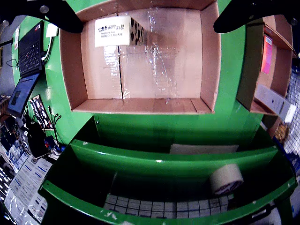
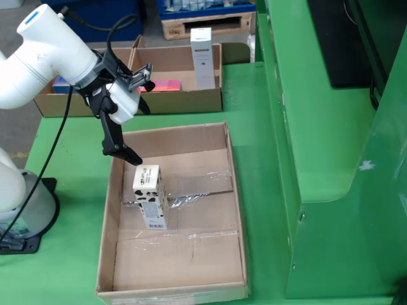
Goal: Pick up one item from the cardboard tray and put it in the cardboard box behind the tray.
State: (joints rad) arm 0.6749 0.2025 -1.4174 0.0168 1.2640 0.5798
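Arm: a white myCobot arm (image 2: 44, 60) reaches in from the left of the fixed view, over the far left corner of the near box
Gripper: the black gripper (image 2: 124, 130) points downward; in the wrist view its two fingers (image 1: 56, 14) show as dark shapes in the top corners, spread wide apart with nothing between them
Near box: an open, shallow cardboard box (image 2: 236, 210) lies on the green table (image 2: 254, 101), its floor crossed by clear tape
Item: a small white carton (image 2: 150, 196) with black cow-patch markings stands upright on the box floor, toward the left wall in the fixed view; in the wrist view it sits at the upper left of the box and its label reads HAND CREAM
Gripper and item: the lower fingertip hangs just above and behind the carton, not touching it
Far tray: a second cardboard tray (image 2: 191, 100) sits behind the box at the table's far edge, holding a tall white carton (image 2: 202, 57) standing upright and a flat pink packet (image 2: 166, 84)
Foreground of wrist view: green metal rails (image 1: 164, 161), a roll of pale tape (image 1: 226, 179) at lower right, and a laptop (image 1: 29, 49) at far left
Right of fixed view: a green metal frame (image 2: 318, 127) borders the table
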